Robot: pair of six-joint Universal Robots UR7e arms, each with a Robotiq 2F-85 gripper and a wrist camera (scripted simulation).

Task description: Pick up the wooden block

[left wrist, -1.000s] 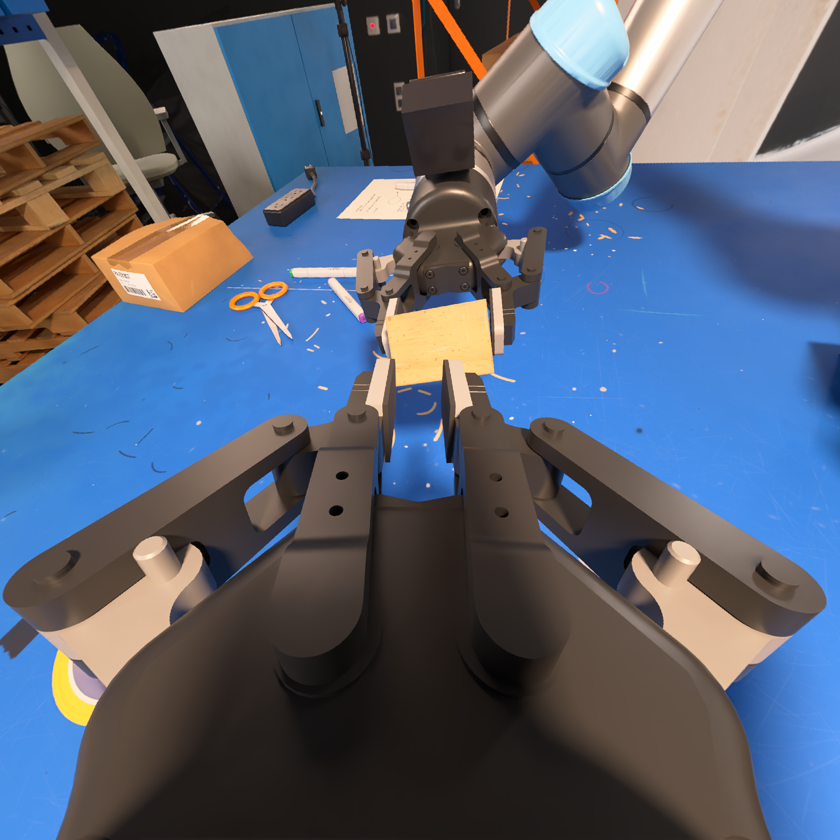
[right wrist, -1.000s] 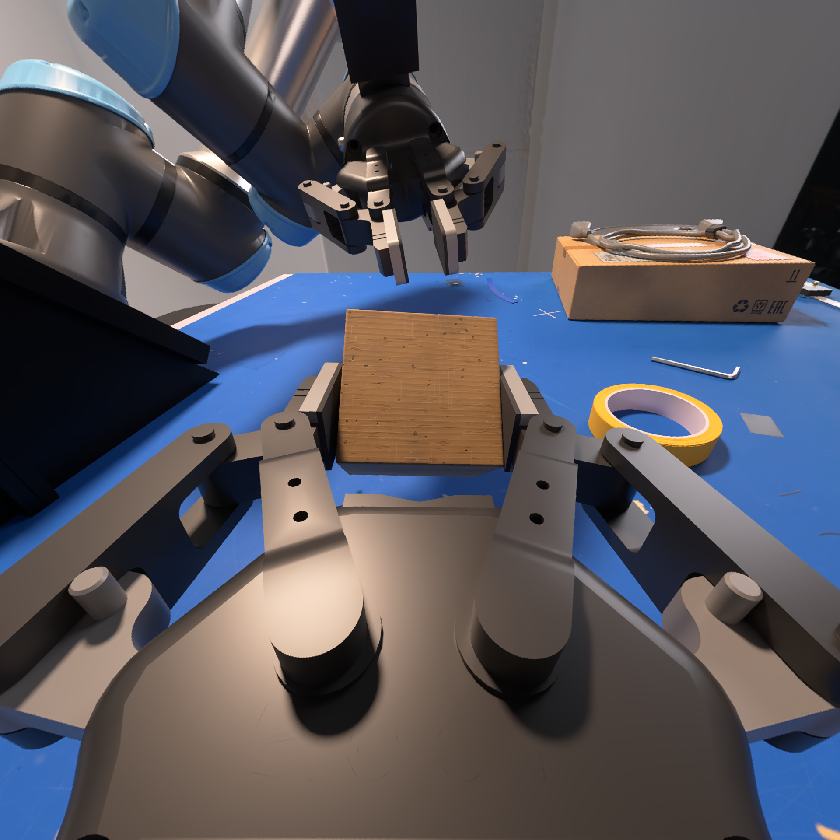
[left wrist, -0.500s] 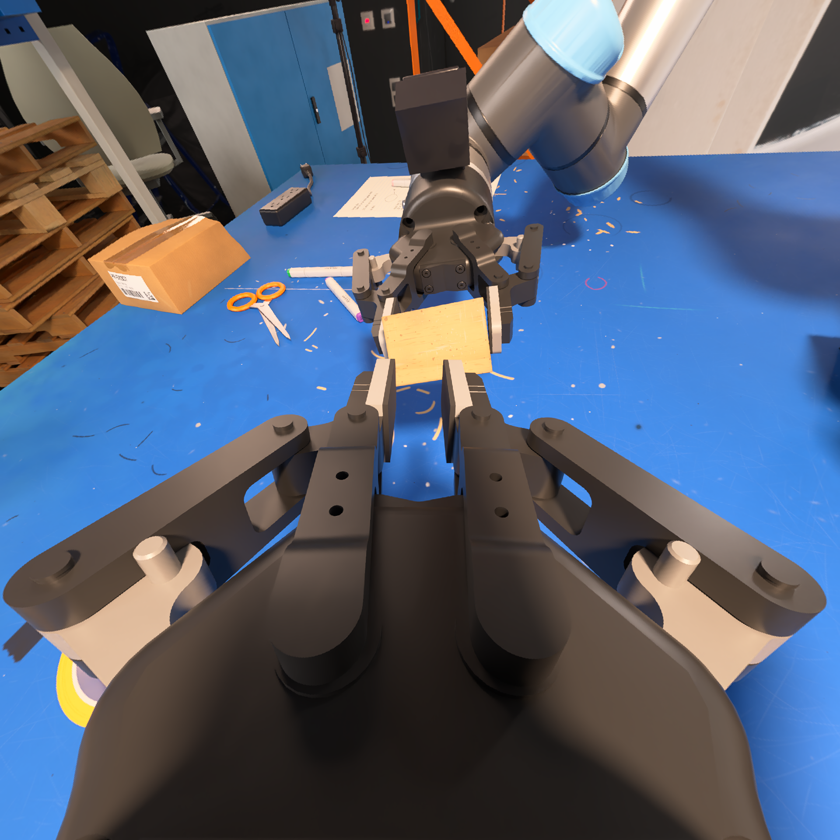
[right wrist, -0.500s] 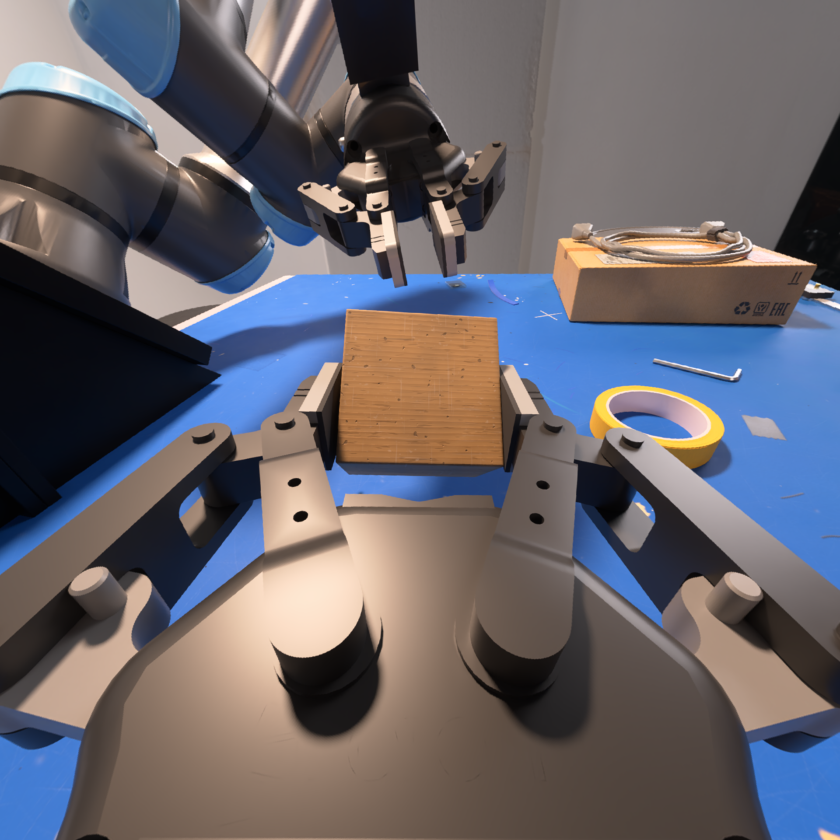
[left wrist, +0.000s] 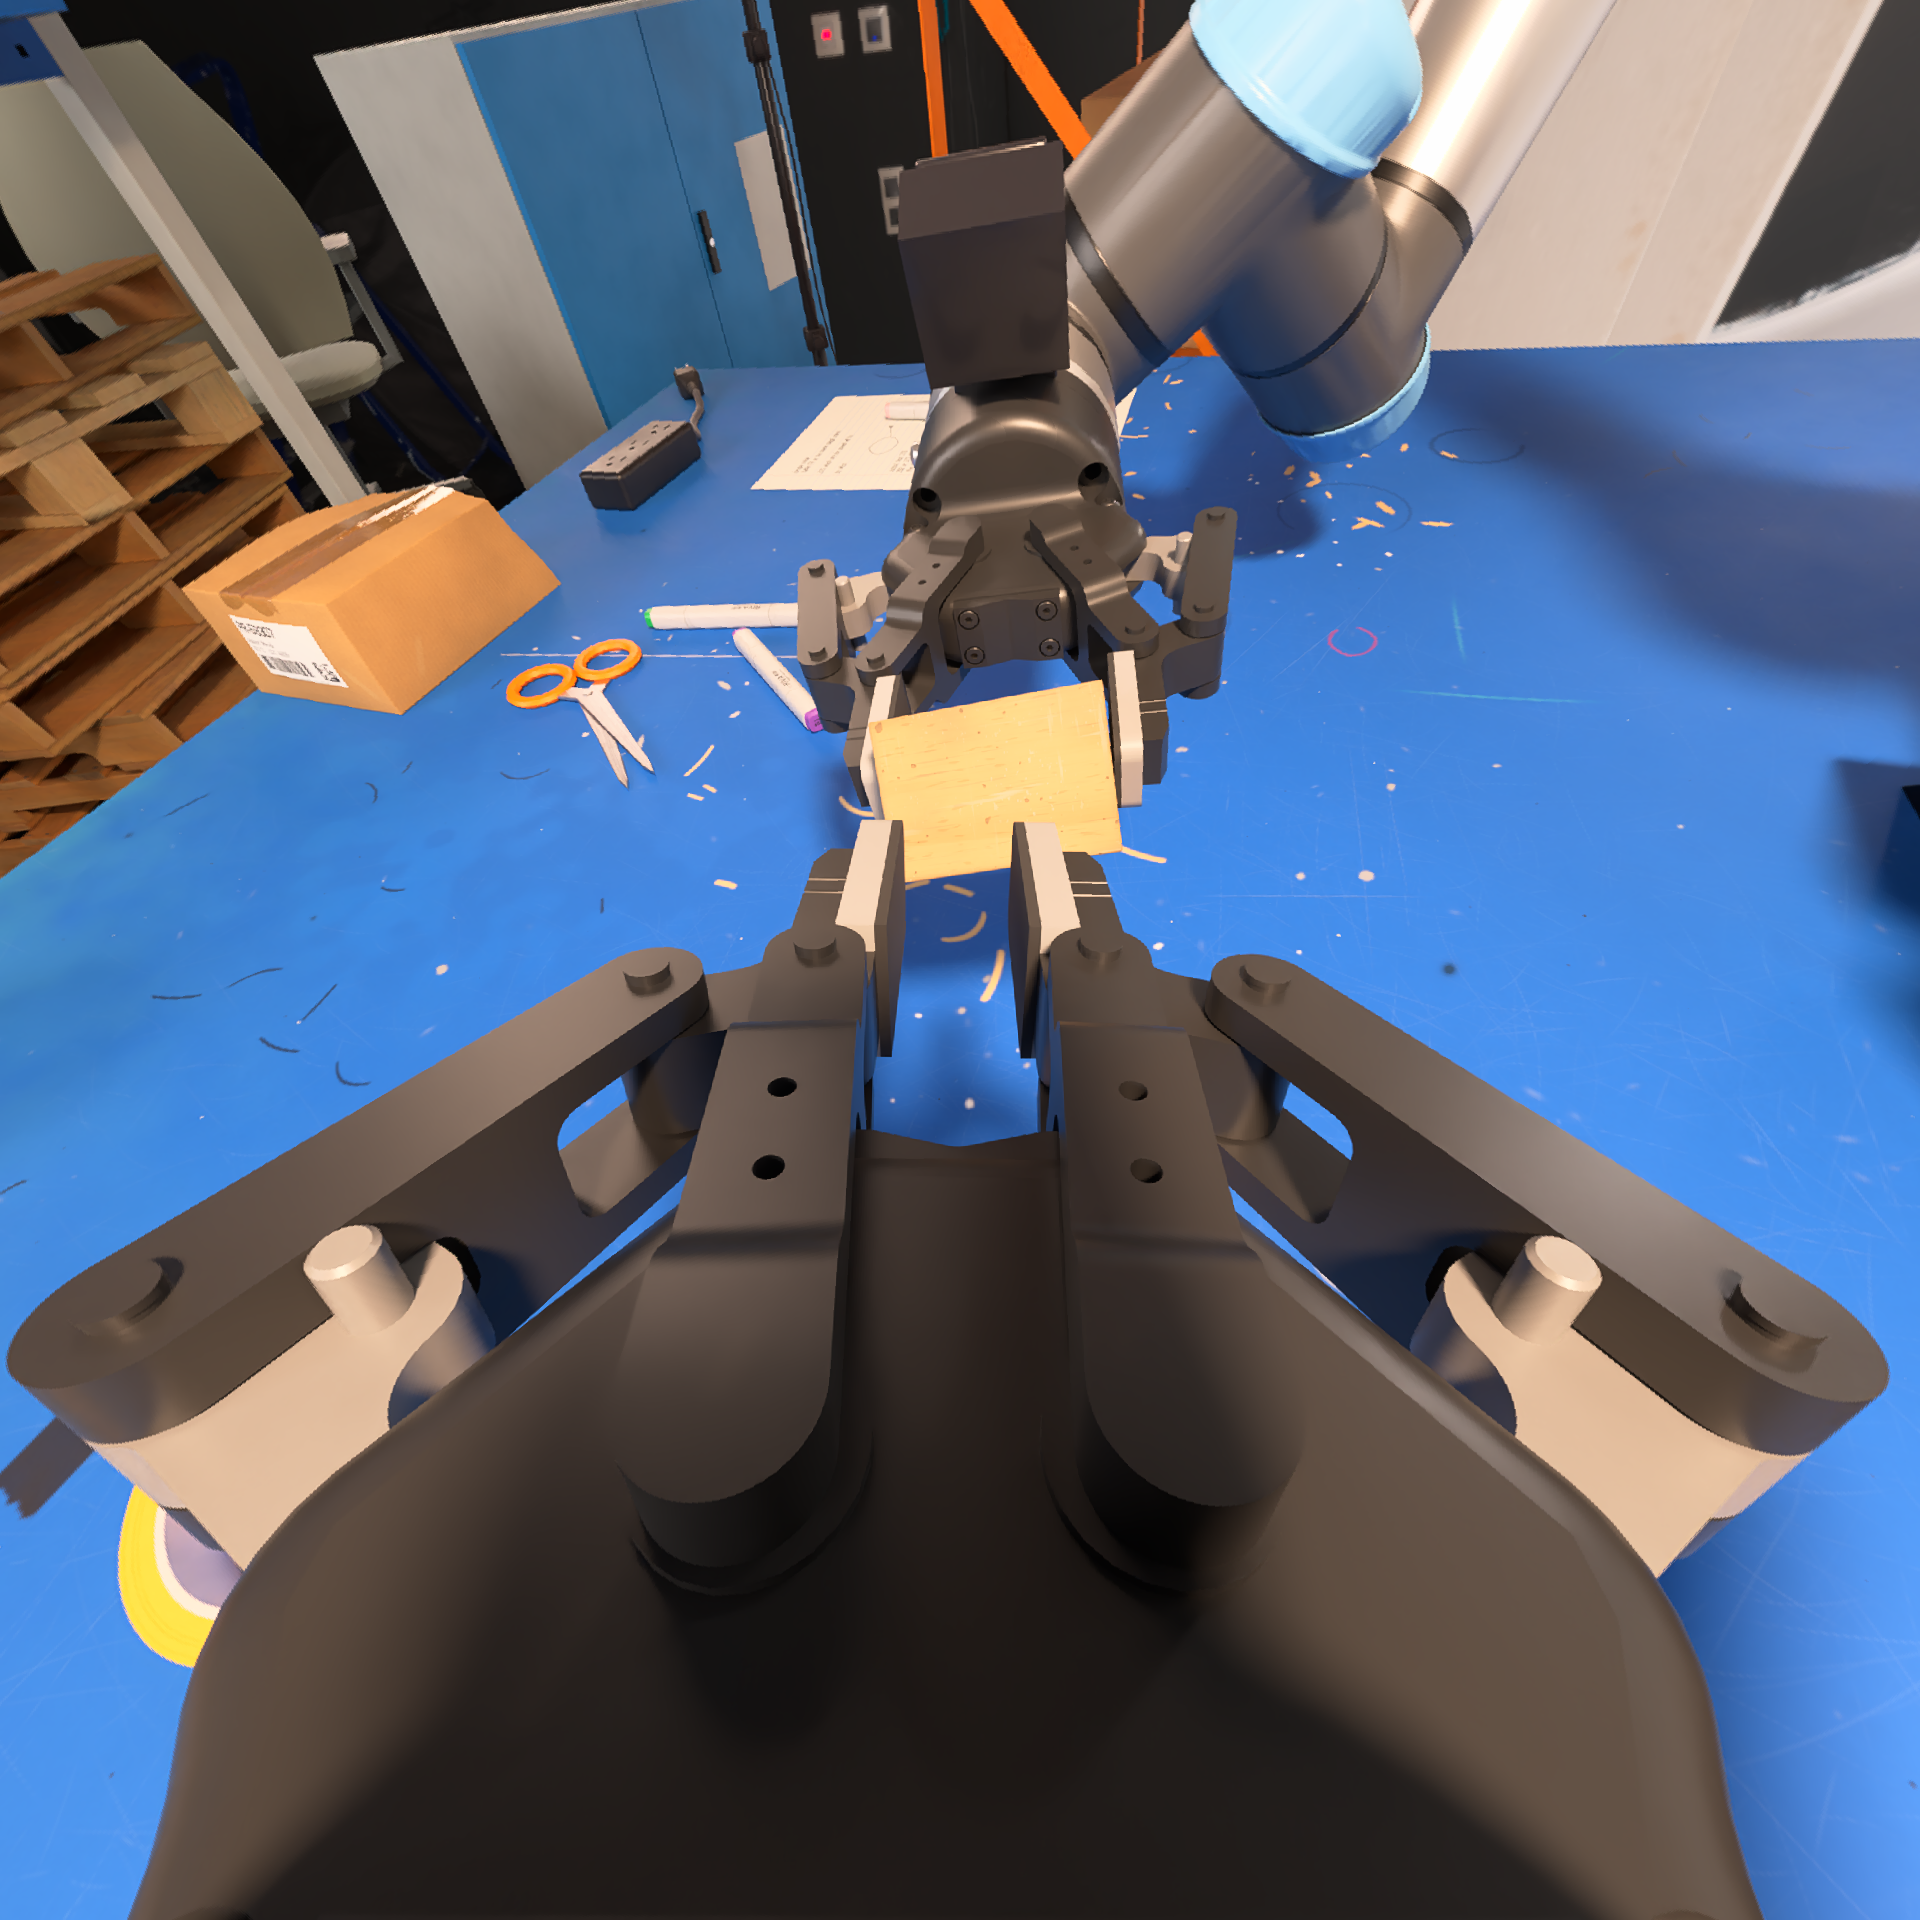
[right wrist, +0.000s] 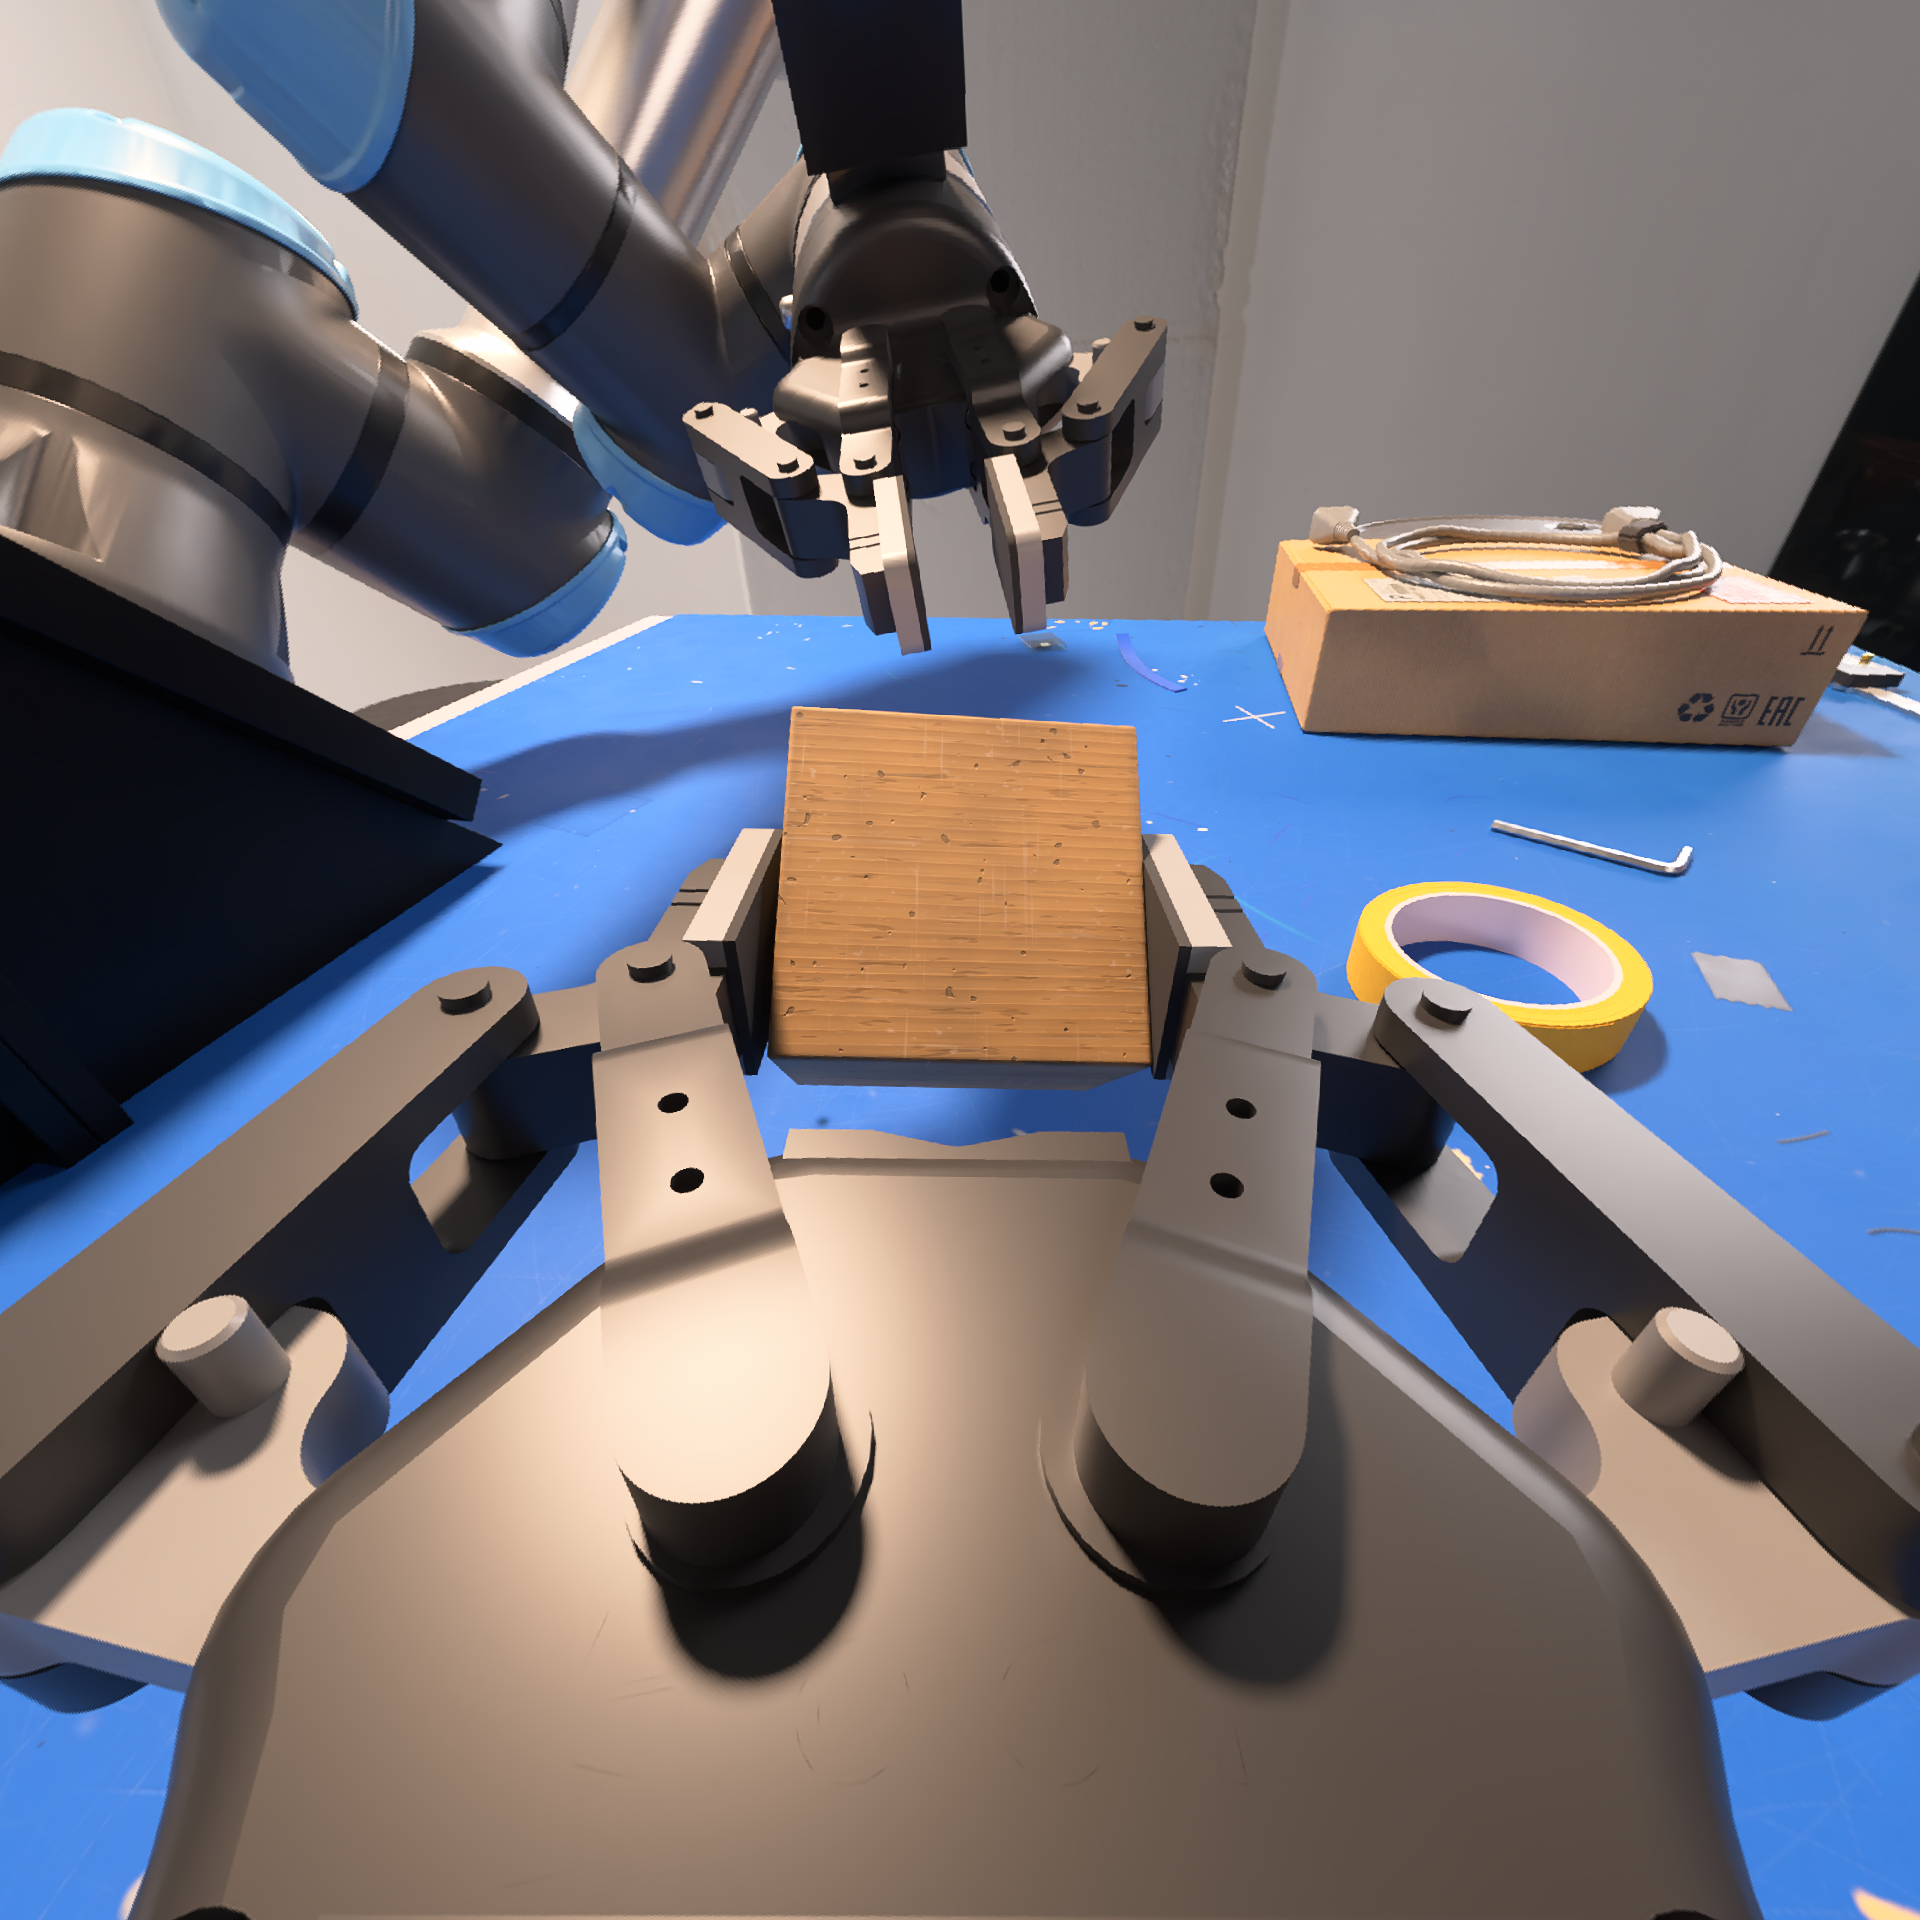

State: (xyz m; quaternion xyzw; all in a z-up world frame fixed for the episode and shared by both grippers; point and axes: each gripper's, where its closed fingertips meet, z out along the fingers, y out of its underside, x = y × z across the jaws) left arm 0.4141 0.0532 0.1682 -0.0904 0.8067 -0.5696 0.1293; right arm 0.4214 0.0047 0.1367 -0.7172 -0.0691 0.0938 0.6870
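Note:
The wooden block (right wrist: 961, 894) is a light brown square slab, clamped on its two sides between the pads of my right gripper (right wrist: 961, 862), low over the blue table (right wrist: 1299, 831). In the left wrist view the block (left wrist: 992, 774) shows ahead, held by the right gripper (left wrist: 997, 769). My left gripper (left wrist: 956, 868) is empty, its fingers a small gap apart, just short of the block's near edge. In the right wrist view the left gripper (right wrist: 971, 627) hangs above and beyond the block, not touching it.
A yellow tape roll (right wrist: 1496, 971), a hex key (right wrist: 1590, 847) and a cardboard box (right wrist: 1558, 644) with a coiled cable lie to the right. A black box (right wrist: 156, 831) is at the left. Orange scissors (left wrist: 582, 691), markers (left wrist: 717, 615), another cardboard box (left wrist: 364, 592) and a power strip (left wrist: 639, 457) lie beyond.
The left wrist view has shifted very slightly. The right gripper keeps its hold on the block, and the block has not visibly moved.

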